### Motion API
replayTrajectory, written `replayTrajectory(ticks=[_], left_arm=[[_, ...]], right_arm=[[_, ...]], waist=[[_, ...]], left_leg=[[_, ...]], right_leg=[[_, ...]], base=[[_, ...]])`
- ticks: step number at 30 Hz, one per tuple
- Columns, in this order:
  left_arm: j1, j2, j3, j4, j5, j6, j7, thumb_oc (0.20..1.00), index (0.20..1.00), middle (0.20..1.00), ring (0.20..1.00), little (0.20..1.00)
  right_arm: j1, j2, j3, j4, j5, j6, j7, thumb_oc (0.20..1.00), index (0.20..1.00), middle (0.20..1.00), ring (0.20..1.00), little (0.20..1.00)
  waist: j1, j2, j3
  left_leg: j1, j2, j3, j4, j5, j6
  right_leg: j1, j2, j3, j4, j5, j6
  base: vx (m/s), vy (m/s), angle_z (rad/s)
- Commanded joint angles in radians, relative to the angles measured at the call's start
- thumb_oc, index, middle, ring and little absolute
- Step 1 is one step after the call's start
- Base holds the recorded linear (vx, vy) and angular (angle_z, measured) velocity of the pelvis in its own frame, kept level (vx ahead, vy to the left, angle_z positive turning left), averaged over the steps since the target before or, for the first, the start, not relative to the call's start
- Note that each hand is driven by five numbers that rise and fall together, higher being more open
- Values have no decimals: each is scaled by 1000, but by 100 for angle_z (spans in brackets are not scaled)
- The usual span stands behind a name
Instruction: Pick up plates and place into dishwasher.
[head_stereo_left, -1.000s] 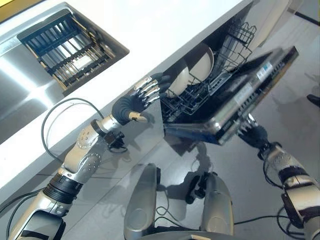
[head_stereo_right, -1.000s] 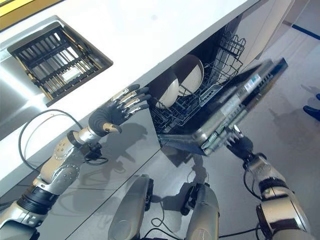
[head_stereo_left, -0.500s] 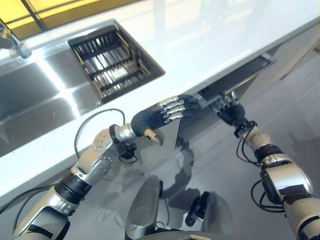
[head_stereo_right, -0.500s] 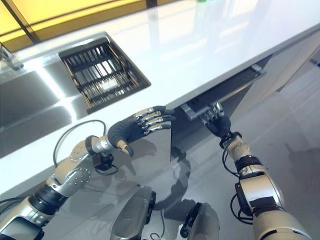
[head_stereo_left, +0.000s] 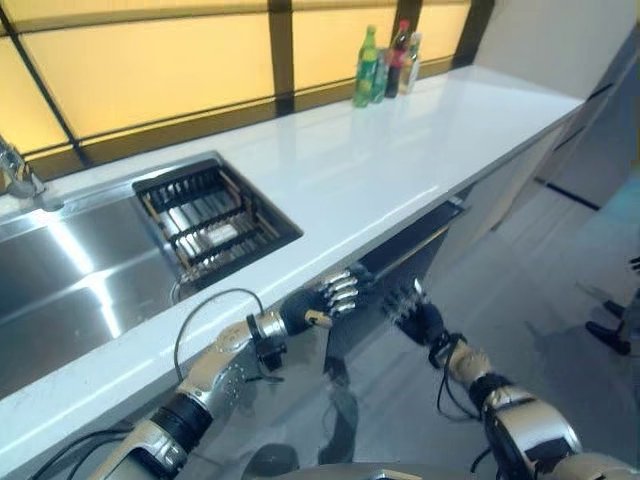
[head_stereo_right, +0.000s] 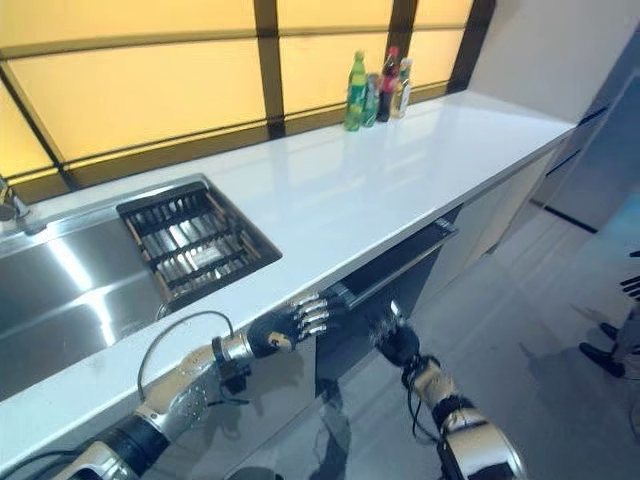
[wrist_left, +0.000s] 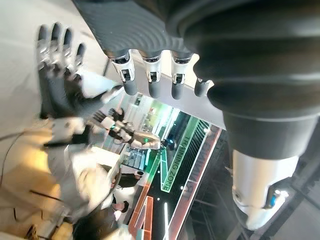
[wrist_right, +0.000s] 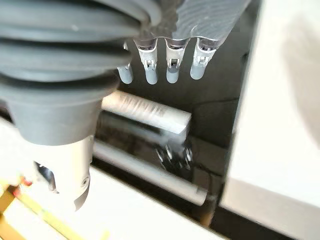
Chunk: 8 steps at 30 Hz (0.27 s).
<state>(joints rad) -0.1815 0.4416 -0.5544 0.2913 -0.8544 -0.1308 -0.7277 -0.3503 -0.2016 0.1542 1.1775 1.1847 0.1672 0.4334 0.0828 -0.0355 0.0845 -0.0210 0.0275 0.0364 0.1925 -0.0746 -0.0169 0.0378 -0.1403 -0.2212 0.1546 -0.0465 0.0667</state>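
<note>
White worktop (head_stereo_left: 350, 170) above dark dishwasher door (head_stereo_right: 385, 290); left hand, fingers extended, against door; right hand, fingers extended, clear of it.

silver-grey arms, dark ribbed hand (head_stereo_left: 305, 312) covers

The counter (head_stereo_right: 400, 170) is shiny white, and the sink (head_stereo_left: 70, 290) beside it is silver with a black rack (head_stereo_left: 205, 215) of thin bars. By the glowing yellow window (head_stereo_right: 150, 85) with dark frames stand a green bottle (head_stereo_right: 354, 78), a dark one with a red cap (head_stereo_right: 386, 85) and a pale one (head_stereo_right: 402, 86). The dishwasher door (head_stereo_right: 385, 290) is black with a silver handle (wrist_right: 147, 111), and the floor (head_stereo_left: 560, 290) is grey.
</note>
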Motion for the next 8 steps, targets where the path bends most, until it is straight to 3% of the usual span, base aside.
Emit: replayTrajectory(ticks=[1, 5, 6, 8], left_arm=[[74, -73, 23, -15, 41, -34, -18, 1000, 1000, 1000, 1000, 1000], [130, -118, 48, 77, 87, -42, 12, 1000, 1000, 1000, 1000, 1000], [142, -140, 64, 138, 99, -26, 18, 1000, 1000, 1000, 1000, 1000], [155, -172, 89, 237, 129, -39, 18, 1000, 1000, 1000, 1000, 1000]], right_arm=[[53, 1, -2, -75, -57, 21, -48, 1000, 1000, 1000, 1000, 1000], [174, 38, 34, -152, -109, 93, -138, 1000, 1000, 1000, 1000, 1000], [207, 49, 41, -158, -132, 142, -151, 1000, 1000, 1000, 1000, 1000], [238, 66, 53, -173, -148, 156, -180, 1000, 1000, 1000, 1000, 1000]], waist=[[-16, 58, 32], [-40, 57, 20], [-48, 54, 17], [-60, 50, 15]], left_leg=[[109, 0, 59, -214, 9, 15], [118, 1, 66, -269, 33, 10], [115, -1, 63, -276, 35, 9], [116, -2, 72, -273, 34, 12]], right_leg=[[39, 40, 32, -170, 43, 11], [40, 52, 36, -212, 65, 16], [38, 56, 37, -222, 69, 16], [34, 56, 40, -214, 65, 18]], base=[[45, 25, -11], [1, 5, -13], [-15, -11, -7], [3, -6, -5]])
